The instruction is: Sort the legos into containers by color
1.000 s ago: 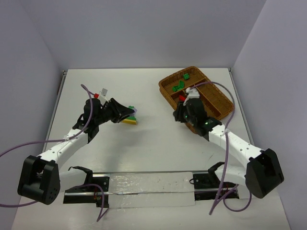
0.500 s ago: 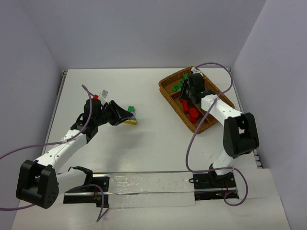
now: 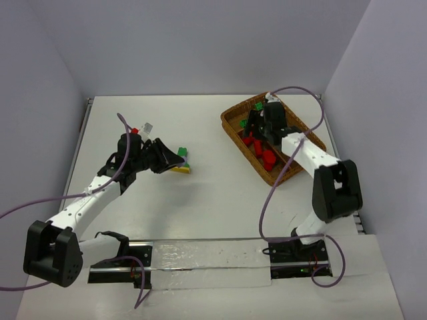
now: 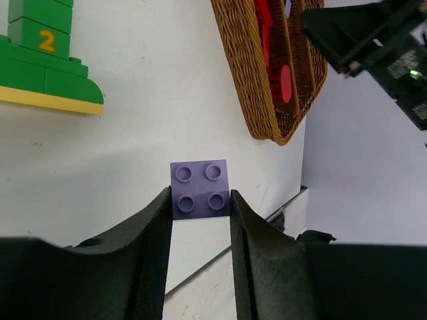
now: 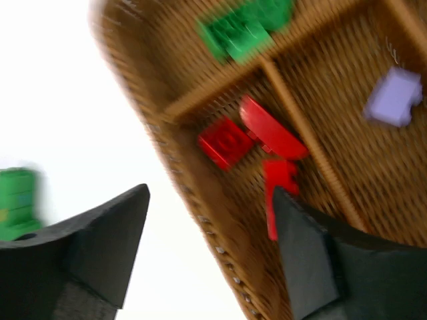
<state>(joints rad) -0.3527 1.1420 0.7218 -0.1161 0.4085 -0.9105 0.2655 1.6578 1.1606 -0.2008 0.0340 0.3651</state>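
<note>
From above: a brown wicker tray (image 3: 233,135) sat at the far right of the white table, with red bricks (image 3: 265,155) in one section and green bricks (image 3: 257,107) in another. The right pincer (image 3: 256,128) hung over it. Well apart to the left, the left pincer (image 3: 177,159) was just beside a green and yellow stack (image 3: 181,169) lying on the table.

Left wrist view: the left pincer (image 4: 199,203) was closed on a lilac brick (image 4: 199,189), studs facing the camera, held over bare table.

Right wrist view, blurred: the right pincer (image 5: 210,200) stood wide apart, holding nothing, above the tray's rim. Inside, greens, reds and a second lilac brick (image 5: 393,99) lay in separate sections. The sorting looked well along to me, with the held brick and the stack not yet in the tray.
</note>
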